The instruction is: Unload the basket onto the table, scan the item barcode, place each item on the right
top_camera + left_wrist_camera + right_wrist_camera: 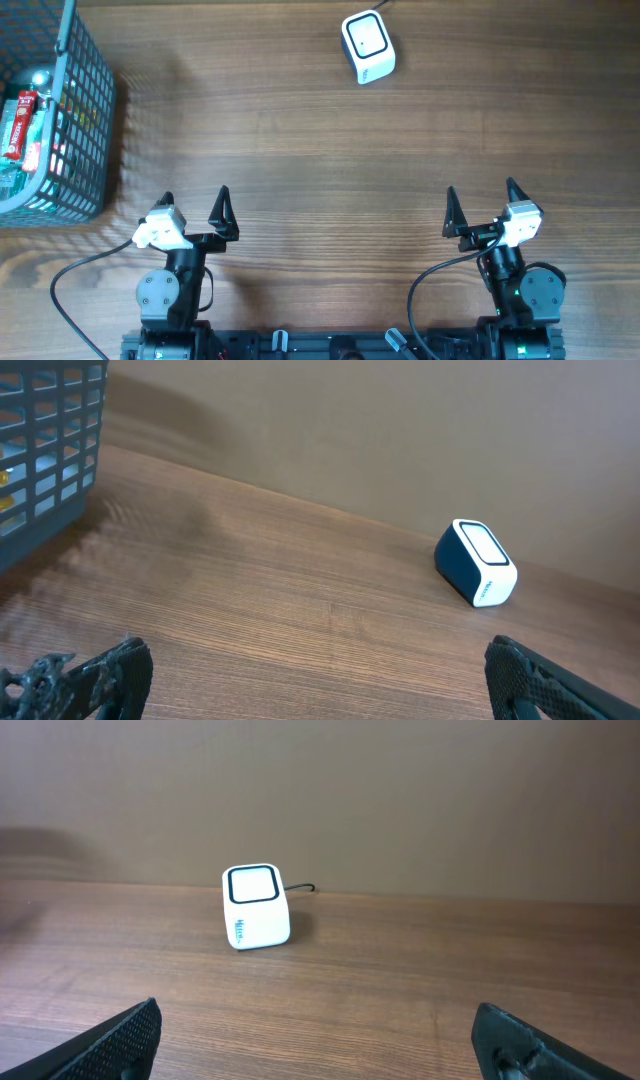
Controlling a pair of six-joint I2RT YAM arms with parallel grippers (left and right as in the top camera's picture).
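A white barcode scanner point(368, 46) with a dark-rimmed window sits at the far middle of the table; it also shows as the scanner point(477, 562) in the left wrist view and the scanner point(255, 906) in the right wrist view. Packaged items point(22, 128), one red, lie inside a grey wire basket point(85, 120) at the far left. My left gripper point(194, 206) hangs open near the front left, nothing between its fingers. Over at the front right my right gripper point(481, 203) is open and holds nothing too. Both are far from the scanner.
The basket's corner point(50, 450) fills the upper left of the left wrist view. A thin cable point(302, 887) leads off behind the scanner. A plain wall runs along the table's far edge. Bare wood lies between the grippers and the scanner.
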